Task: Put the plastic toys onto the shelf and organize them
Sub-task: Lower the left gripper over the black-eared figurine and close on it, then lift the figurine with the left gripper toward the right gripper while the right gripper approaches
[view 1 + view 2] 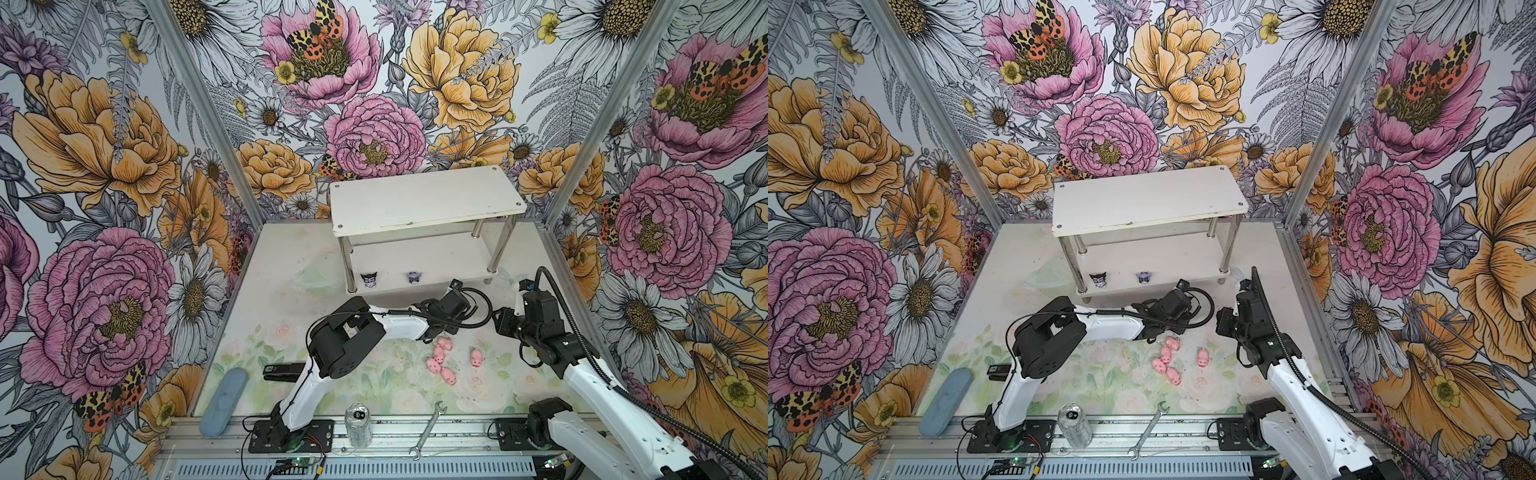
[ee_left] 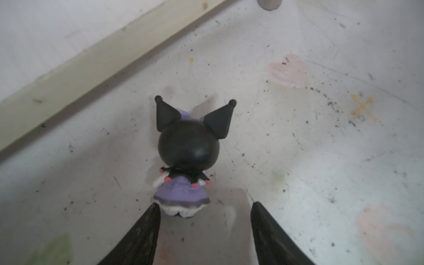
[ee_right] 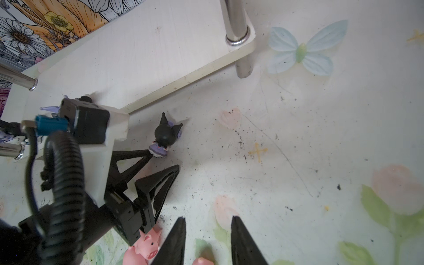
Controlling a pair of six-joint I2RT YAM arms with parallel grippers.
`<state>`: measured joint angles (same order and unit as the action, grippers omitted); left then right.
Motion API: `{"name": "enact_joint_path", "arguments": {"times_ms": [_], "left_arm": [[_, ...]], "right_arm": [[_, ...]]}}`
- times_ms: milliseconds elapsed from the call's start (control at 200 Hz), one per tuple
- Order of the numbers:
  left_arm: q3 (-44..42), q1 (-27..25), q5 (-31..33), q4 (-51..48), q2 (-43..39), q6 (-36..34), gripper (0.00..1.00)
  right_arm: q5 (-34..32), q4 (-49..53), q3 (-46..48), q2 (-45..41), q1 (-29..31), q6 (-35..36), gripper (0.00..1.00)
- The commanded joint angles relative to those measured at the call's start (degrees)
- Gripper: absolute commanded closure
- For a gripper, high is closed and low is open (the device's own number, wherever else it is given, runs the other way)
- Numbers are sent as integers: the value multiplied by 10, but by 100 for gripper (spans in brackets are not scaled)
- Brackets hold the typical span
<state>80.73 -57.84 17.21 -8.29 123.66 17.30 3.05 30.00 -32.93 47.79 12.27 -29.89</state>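
Taking stock from my end: two pointed-ear figurines (image 1: 368, 279) stand on the lower tier of the shelf (image 1: 415, 199), near its front edge and apart from each other. The top tier carries nothing.

The third figurine (image 2: 187, 158) lies face down on the bench (image 1: 270, 299), just in front of that lower board and not on it. My left claw (image 2: 205, 204) sits right behind it with the jaws wide apart and nothing gripped. One finger (image 2: 149, 229) is just beside the toy's skirt (I cannot tell whether it touches).

The five pink pigs (image 1: 439, 354) all lie on the bench between the two arms, four bunched together and one a little off to the side. My right claw (image 3: 208, 218) hovers by them with its jaws partly apart and empty. In the right wrist view a pig's back shows between them at the frame's edge.

By my reckoning two toys of eight are shelved and six are left, with the third figurine the one in hand.
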Motion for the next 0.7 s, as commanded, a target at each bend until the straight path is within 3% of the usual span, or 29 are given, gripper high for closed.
{"name": "enact_joint_path", "arguments": {"times_ms": [0,100,150,210,405,535,696], "left_arm": [[19,7,30,-14,11,-15,34],[22,8,60,-20,11,-15,34],[23,11,66,-18,11,-12,29],[29,18,53,-16,16,-9,25],[69,25,0,-12,44,-3,26],[91,25,-18,-12,58,-2,36],[92,22,-27,-15,57,4,62]], "right_arm": [[0,-2,-10,-5,-5,8,64],[0,-3,-13,-5,-7,10,64],[0,-4,-13,-3,-9,11,64],[2,-5,-15,-1,-10,12,64],[2,-6,-13,0,-11,14,64],[0,-6,-11,3,-13,17,64],[1,-6,-12,5,-15,18,63]]}}
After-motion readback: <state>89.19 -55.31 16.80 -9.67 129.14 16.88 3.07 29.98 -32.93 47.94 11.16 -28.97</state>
